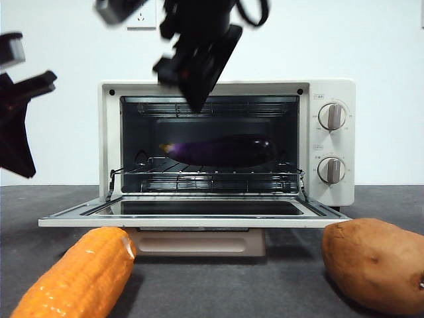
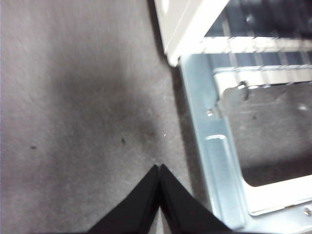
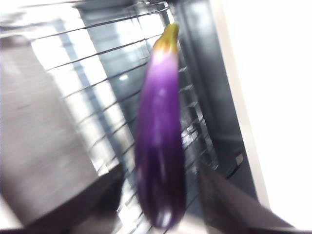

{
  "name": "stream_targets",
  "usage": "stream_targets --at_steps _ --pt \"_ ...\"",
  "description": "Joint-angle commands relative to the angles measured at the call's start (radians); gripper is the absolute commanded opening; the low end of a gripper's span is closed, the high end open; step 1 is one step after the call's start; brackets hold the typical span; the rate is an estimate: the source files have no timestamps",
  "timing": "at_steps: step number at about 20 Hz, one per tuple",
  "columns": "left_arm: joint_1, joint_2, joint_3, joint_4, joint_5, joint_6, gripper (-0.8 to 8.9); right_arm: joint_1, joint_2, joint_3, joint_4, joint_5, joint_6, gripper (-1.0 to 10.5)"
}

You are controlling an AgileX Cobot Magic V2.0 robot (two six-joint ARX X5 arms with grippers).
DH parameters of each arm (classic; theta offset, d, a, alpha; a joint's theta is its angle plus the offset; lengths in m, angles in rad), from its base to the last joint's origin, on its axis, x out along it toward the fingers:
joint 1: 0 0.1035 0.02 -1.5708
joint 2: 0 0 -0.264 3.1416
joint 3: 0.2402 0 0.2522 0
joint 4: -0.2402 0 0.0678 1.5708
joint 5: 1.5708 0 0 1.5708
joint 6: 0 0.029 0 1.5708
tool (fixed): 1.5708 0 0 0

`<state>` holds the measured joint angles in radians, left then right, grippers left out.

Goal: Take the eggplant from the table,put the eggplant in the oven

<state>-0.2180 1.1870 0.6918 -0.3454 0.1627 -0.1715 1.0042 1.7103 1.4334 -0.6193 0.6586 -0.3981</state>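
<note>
The eggplant (image 1: 218,150) lies on the wire rack inside the open oven (image 1: 331,199). The right gripper (image 1: 199,66) hangs above the opening, jaws spread and empty. The left gripper (image 2: 159,168) waits, pinched together, over the table (image 2: 73,122). Placement looks complete; next, probably pull the right arm clear

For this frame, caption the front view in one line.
Glossy purple eggplant lies on the wire rack inside the open cream toaster oven, right gripper above its doorway.
</note>
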Motion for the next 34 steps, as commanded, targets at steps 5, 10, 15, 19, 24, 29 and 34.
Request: stream_targets --at_steps 5,10,15,19,24,29,34 --pt "0.077 0.166 0.006 0.03 0.131 0.041 0.06 0.048 -0.222 0.022 -0.211 -0.146 0.163 0.5" --pt "0.097 0.276 0.006 0.031 0.298 0.09 0.06 0.064 -0.397 0.022 -0.23 -0.173 0.181 0.0" --pt "0.097 0.351 0.006 0.031 0.37 0.109 0.06 0.064 -0.5 0.022 -0.23 -0.172 0.182 0.0" --pt "0.097 0.394 0.007 0.034 0.447 0.122 0.06 0.063 -0.559 0.022 -0.23 -0.172 0.182 0.0" --pt "0.097 0.431 0.007 0.035 0.532 0.138 0.06 0.063 -0.62 0.022 -0.231 -0.172 0.182 0.0" --pt "0.099 0.439 0.007 0.04 0.583 0.141 0.06 0.063 -0.655 0.022 -0.236 -0.171 0.189 0.0" --pt "0.104 0.439 0.009 0.052 0.66 0.141 0.06 0.063 -0.668 0.021 -0.274 -0.171 0.216 0.0"
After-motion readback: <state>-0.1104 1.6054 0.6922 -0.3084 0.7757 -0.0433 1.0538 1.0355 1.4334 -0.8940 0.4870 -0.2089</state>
